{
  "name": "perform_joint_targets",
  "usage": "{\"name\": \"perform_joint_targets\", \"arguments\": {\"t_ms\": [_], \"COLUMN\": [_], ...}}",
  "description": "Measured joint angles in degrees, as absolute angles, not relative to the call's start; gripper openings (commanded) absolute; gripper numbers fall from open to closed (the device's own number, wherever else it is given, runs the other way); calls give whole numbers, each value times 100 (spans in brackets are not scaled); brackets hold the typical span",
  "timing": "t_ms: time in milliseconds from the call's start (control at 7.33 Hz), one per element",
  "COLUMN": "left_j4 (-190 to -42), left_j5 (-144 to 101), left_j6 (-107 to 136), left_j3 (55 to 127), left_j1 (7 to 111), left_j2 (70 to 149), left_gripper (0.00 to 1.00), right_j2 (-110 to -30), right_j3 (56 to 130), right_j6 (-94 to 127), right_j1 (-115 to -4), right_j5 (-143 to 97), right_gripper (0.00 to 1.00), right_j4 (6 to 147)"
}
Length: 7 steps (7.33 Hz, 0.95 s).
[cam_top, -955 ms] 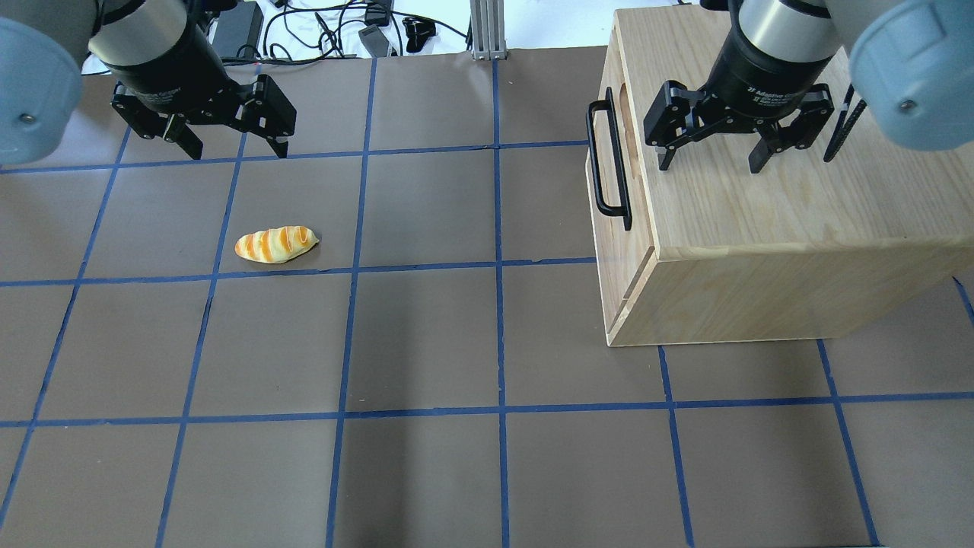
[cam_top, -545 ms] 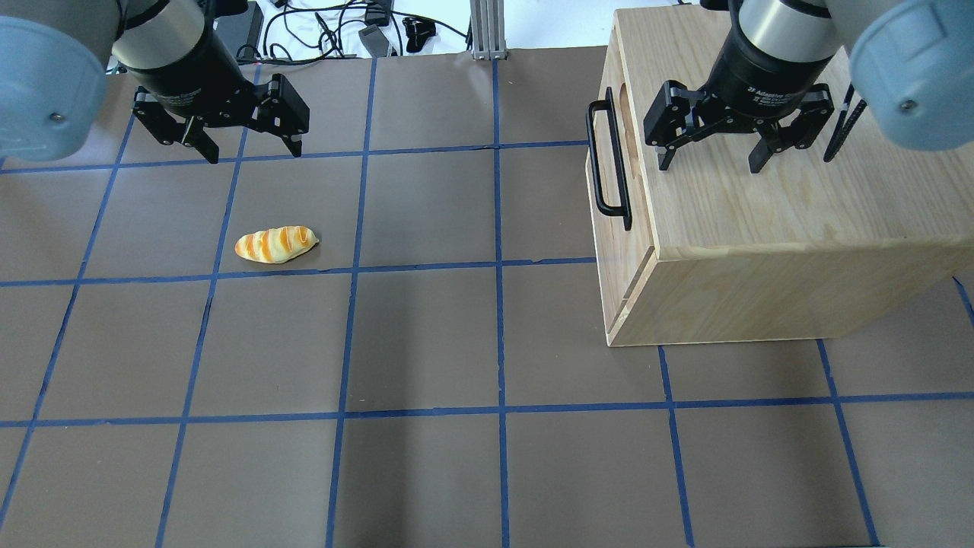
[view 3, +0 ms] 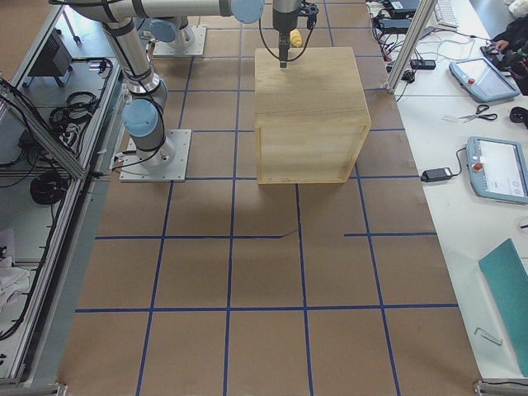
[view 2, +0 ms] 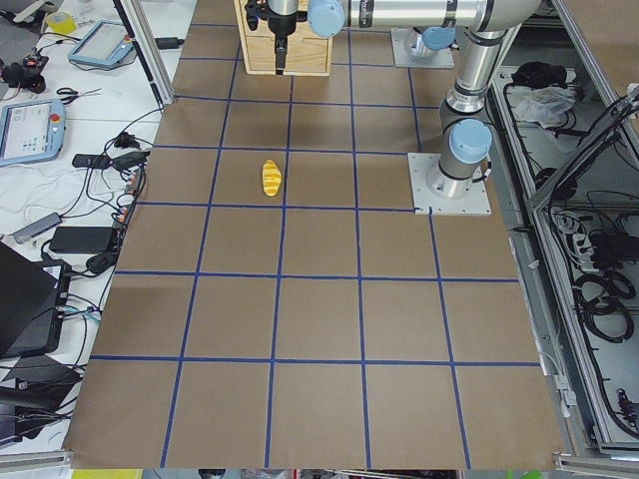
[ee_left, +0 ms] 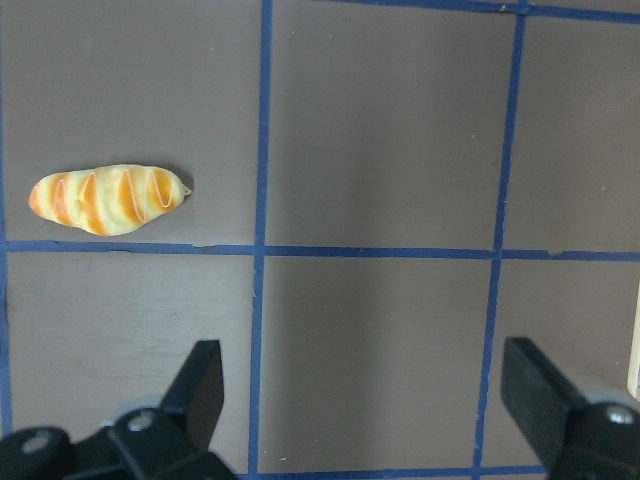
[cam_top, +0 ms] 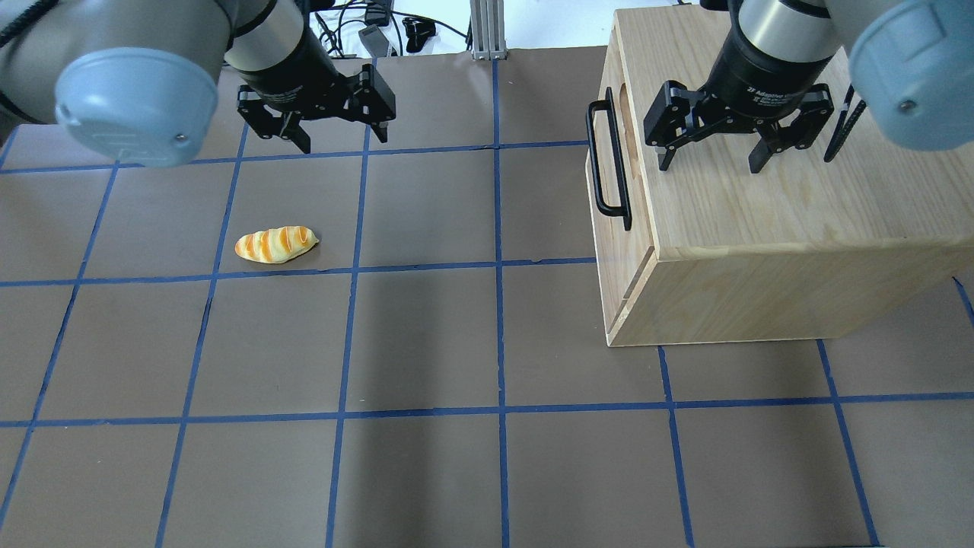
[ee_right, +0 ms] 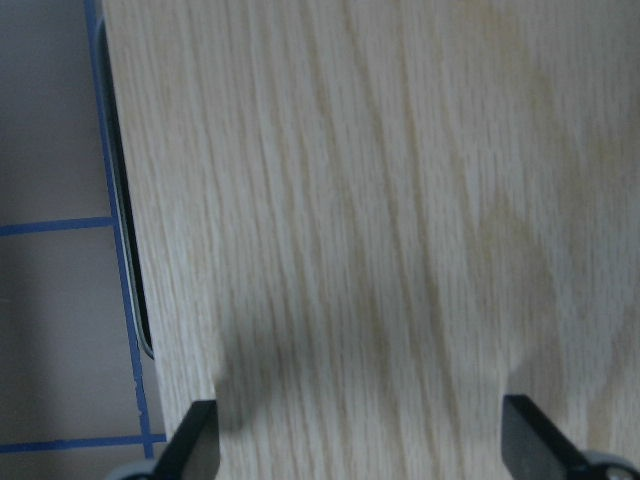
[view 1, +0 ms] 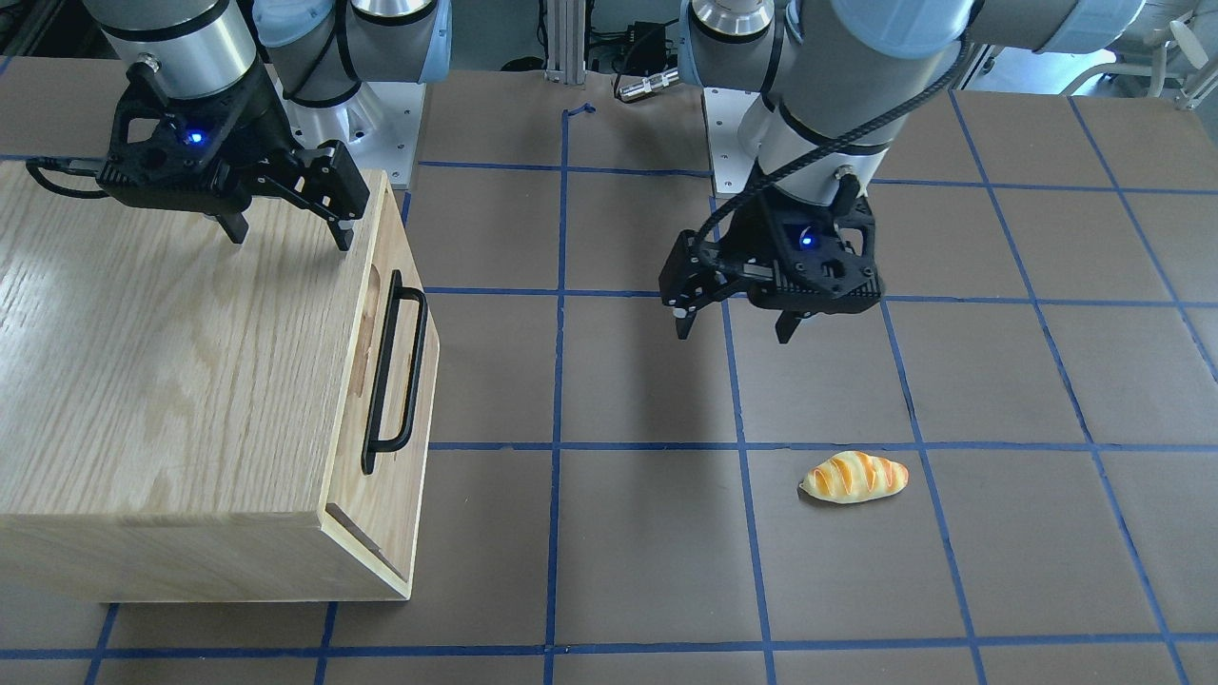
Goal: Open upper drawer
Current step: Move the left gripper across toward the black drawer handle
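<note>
The upper drawer [cam_top: 631, 164] is the top part of the left-facing front of a light-wood cabinet [cam_top: 761, 221]. Its front sits flush, with a long black bar handle [cam_top: 609, 164] over an oval cutout. The handle also shows in the front-facing view [view 1: 392, 371]. My right gripper [cam_top: 709, 166] is open and empty just above the cabinet's top, behind the handle. My left gripper [cam_top: 341, 141] is open and empty over the table, far left of the drawer. It also shows in the front-facing view [view 1: 733, 335].
A toy bread loaf [cam_top: 275, 244] lies on the brown mat, in front of my left gripper; the left wrist view shows the loaf [ee_left: 108, 199] too. Cables and power bricks [cam_top: 358, 23] lie beyond the mat's far edge.
My left gripper has moved right, towards the middle of the table, and stayed open. The right gripper, the cabinet and the bread have not moved.
</note>
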State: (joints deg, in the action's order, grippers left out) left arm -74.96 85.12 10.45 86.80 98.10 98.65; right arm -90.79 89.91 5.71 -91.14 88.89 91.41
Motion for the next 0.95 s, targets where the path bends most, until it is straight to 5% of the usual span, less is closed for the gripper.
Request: {"name": "perform_joint_targets", "arguments": {"t_ms": [955], "left_j4": [-6275], "left_j5": [7842], "left_j6": [2452], "left_j3": [8125], "left_j1": [10991], "left_j2": [10977], "left_gripper": [100], "right_j2": [-9079], "right_j3": [8991], "right_j6": [571], "right_j1": [-9114], "right_j5": [8893], "right_gripper": [100], "right_j4": [9141]}}
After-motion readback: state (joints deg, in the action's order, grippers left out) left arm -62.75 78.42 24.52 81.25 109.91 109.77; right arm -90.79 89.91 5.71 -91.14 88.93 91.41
